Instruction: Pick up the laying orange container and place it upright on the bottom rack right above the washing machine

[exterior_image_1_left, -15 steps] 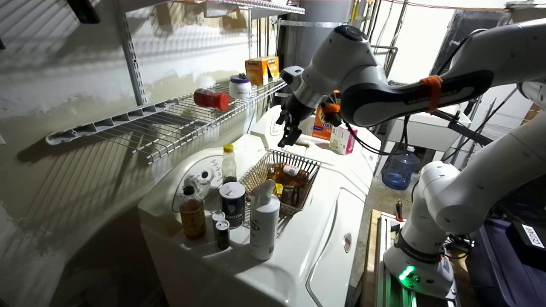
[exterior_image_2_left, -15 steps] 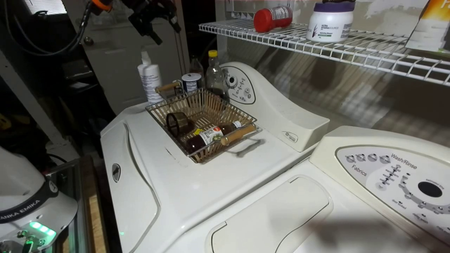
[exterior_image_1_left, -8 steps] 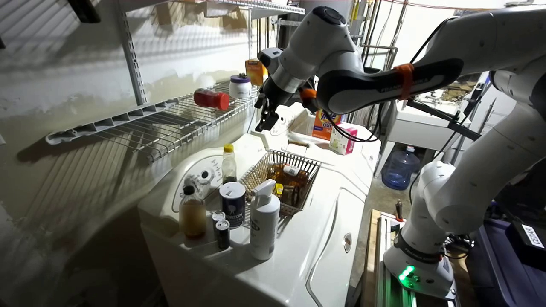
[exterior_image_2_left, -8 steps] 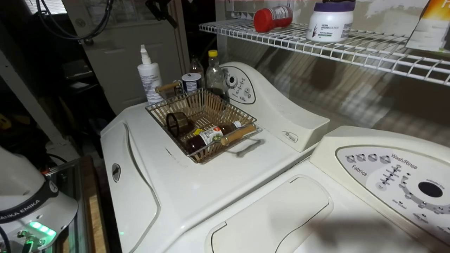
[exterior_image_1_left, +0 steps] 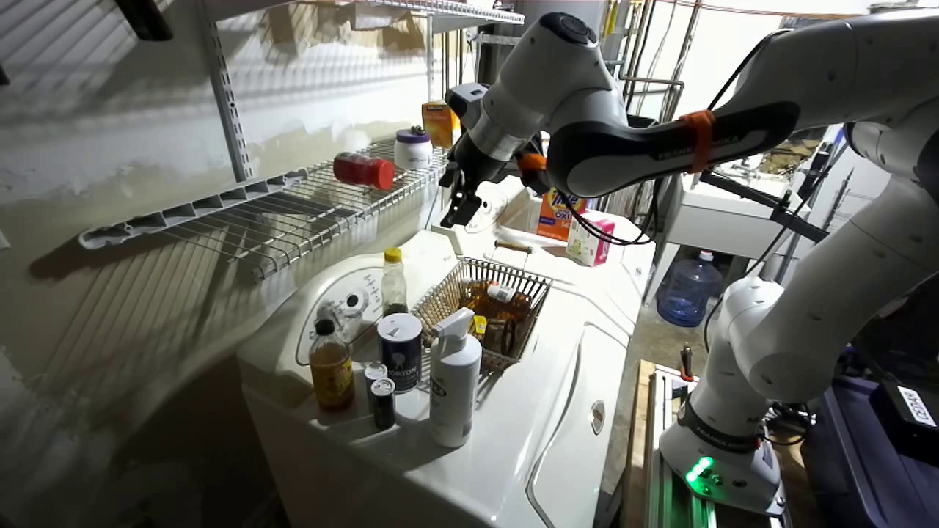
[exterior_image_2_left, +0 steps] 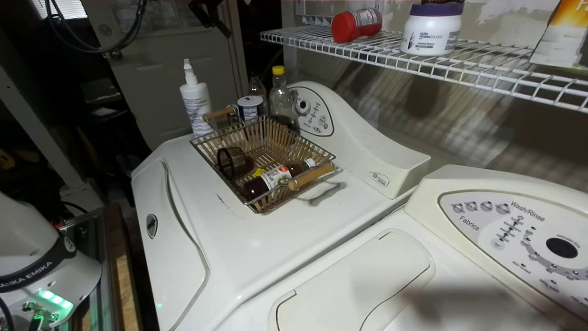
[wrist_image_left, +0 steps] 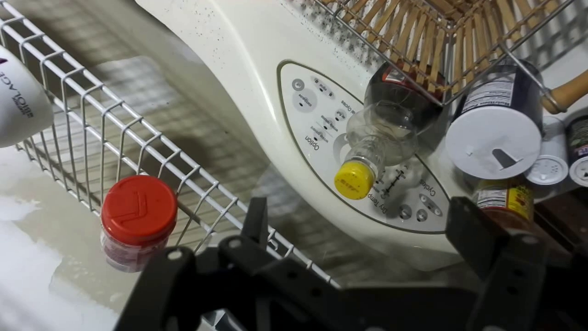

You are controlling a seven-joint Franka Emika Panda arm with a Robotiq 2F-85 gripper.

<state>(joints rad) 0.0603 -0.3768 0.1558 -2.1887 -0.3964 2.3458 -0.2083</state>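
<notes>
Over a white washing machine (exterior_image_2_left: 353,276), lettered Wash/Rinse in an exterior view, and a second white appliance (exterior_image_2_left: 229,250) (the wrist view alone picks out its words Dry Temp), a robot arm (exterior_image_1_left: 598,158) extends near the bottom rack (exterior_image_2_left: 390,59), a long shelf of white wire. A slatted basket (exterior_image_2_left: 294,138) sits on the second white appliance, nearly whole in both exterior views, cropped to a corner in the wrist view. Only an exterior view takes in the orange detergent box (exterior_image_1_left: 557,214) beyond it. The gripper (wrist_image_left: 359,216) hangs with its fingers spread wide apart. Below, a white spray bottle (exterior_image_1_left: 453,396), a dark canister (exterior_image_1_left: 401,357) and a yellow-capped bottle (exterior_image_1_left: 394,284) crowd the basket's end. On the rack, a purple-lidded jar (exterior_image_2_left: 432,30) stands upright beside the orange container (exterior_image_2_left: 356,25), which lies on its side; in the wrist view the rack's raised wire front runs between the container and the yellow-capped bottle. Smallest of all, two shakers (exterior_image_1_left: 383,407) stand just beside the dark canister.
</notes>
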